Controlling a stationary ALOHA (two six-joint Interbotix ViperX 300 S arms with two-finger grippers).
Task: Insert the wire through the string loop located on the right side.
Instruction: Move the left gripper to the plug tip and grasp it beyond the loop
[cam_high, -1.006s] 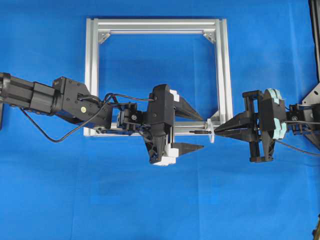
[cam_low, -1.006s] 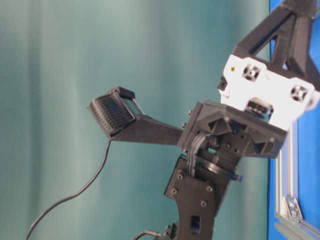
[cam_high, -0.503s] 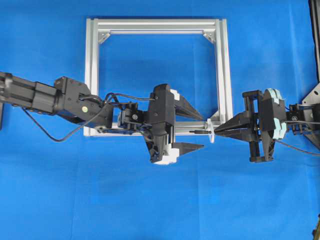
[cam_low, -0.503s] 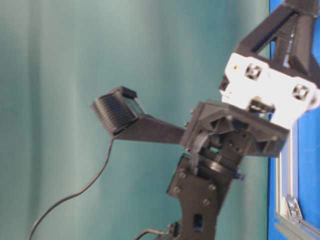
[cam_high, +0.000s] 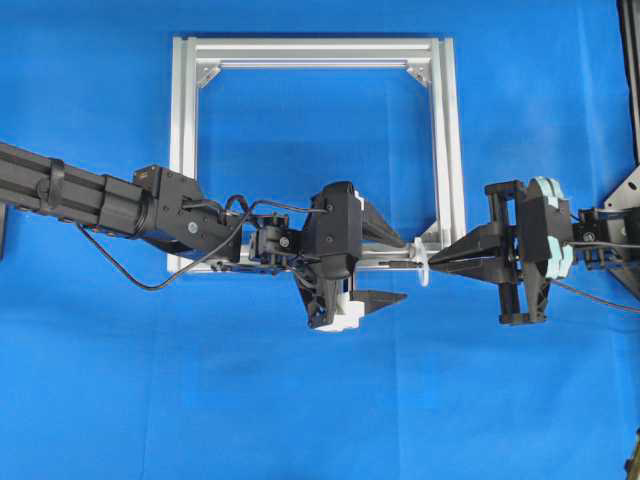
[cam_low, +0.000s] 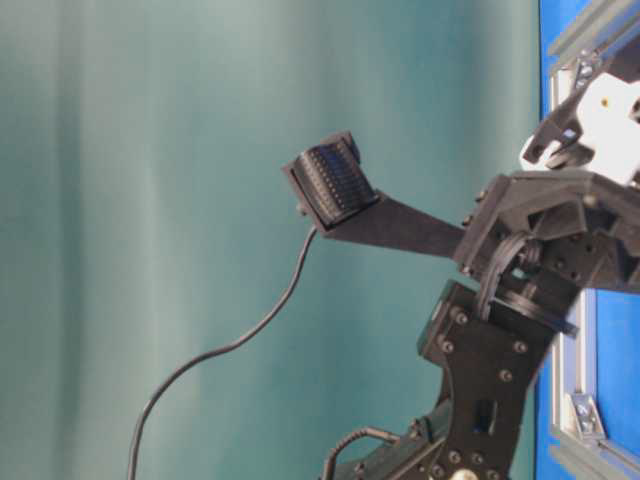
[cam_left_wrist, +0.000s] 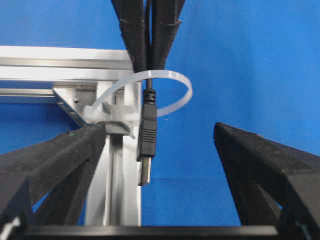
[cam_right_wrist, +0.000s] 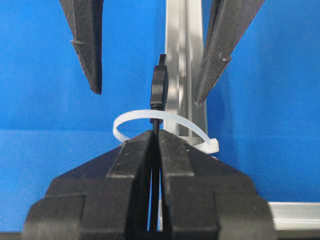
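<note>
The wire (cam_right_wrist: 155, 124) runs out of my right gripper (cam_right_wrist: 156, 135), which is shut on it. Its black plug (cam_left_wrist: 146, 131) has passed through the white string loop (cam_left_wrist: 176, 95) tied to the silver frame's (cam_high: 310, 50) lower right corner. The plug (cam_high: 398, 265) points left, just past the loop (cam_high: 422, 264). My left gripper (cam_left_wrist: 159, 129) stands open around the plug tip without touching it, one of its fingers (cam_left_wrist: 55, 160) on each side. Overhead, the left gripper (cam_high: 405, 268) faces the right gripper (cam_high: 432, 264) across the loop.
The frame's lower rail (cam_right_wrist: 182, 60) runs close beside the plug. A corner bracket (cam_left_wrist: 70, 102) sits just behind the loop. At table level the left arm's wrist and a hanging black cable (cam_low: 230, 345) show. Blue cloth (cam_high: 300, 400) covers the table.
My left arm has moved down and its wrist has turned, bringing the open fingers around the plug. The right gripper, wire and loop have not moved.
</note>
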